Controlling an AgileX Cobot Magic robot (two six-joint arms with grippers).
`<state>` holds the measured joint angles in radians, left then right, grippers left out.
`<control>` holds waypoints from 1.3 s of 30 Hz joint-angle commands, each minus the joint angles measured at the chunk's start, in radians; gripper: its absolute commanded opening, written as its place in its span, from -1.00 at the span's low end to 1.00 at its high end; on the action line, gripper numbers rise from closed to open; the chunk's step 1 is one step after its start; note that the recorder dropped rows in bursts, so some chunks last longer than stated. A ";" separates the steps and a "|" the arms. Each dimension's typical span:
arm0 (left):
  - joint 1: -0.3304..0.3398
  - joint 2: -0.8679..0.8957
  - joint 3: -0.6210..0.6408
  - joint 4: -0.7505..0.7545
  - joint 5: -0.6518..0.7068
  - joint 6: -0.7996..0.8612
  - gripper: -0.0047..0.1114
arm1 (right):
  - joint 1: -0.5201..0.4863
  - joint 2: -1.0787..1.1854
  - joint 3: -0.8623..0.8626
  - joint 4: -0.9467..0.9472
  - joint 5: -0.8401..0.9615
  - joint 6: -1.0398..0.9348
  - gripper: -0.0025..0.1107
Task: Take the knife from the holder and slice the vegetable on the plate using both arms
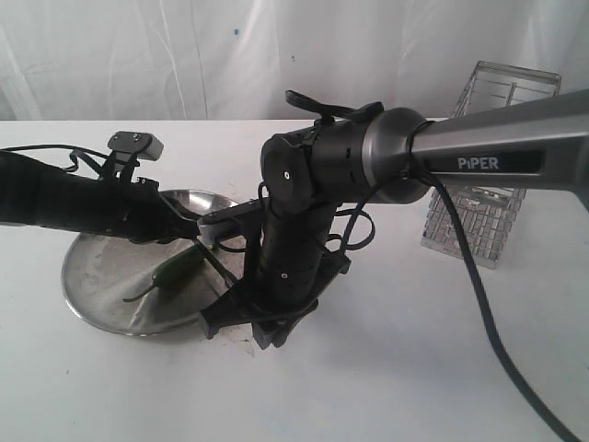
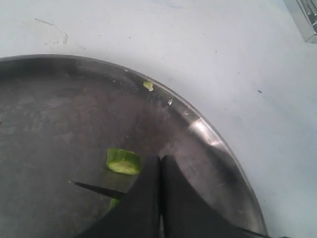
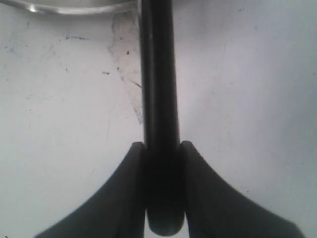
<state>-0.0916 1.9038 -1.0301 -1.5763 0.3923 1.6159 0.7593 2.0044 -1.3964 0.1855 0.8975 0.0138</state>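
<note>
White worktop point(image 1: 386, 378), scuffed. Right tool point(image 3: 161, 148) grasps knife point(image 3: 158, 74) by its handle at the plate's point(image 1: 92, 299) near rim. Vegetable point(image 1: 175, 267) lies on plate; cut slice point(image 2: 123, 162) just beside clenched left tool point(image 2: 161, 166). Holder point(image 1: 488, 184) stands upright behind, well apart.

Just ahead of the left gripper's point(image 2: 161, 161) closed jaws, the raised rim of the round stainless-steel plate point(image 2: 213, 139) is curving across the way. Past it, white tabletop point(image 2: 223, 59) is lying open up to the tall chrome wire holder point(image 2: 307, 20). Beside those tips a cut green chili slice point(image 2: 123, 161) and the blade of the small black-handled knife point(image 2: 94, 188) are crowding in. The right gripper point(image 3: 161, 145), clamping that knife, is getting bare table on both flanks, the plate rim barring the way ahead of its jaws.
</note>
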 commanded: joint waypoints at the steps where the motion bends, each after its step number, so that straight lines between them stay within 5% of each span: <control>1: 0.002 -0.005 0.007 -0.001 -0.009 -0.004 -0.92 | -0.001 -0.005 0.002 0.000 -0.006 -0.014 -0.96; 39: 0.002 0.011 0.007 0.015 -0.051 -0.014 -0.92 | -0.001 -0.005 0.002 0.004 0.014 -0.014 -0.96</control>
<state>-0.0916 1.9115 -1.0301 -1.5532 0.3411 1.6119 0.7593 2.0044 -1.3964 0.1855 0.9043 0.0118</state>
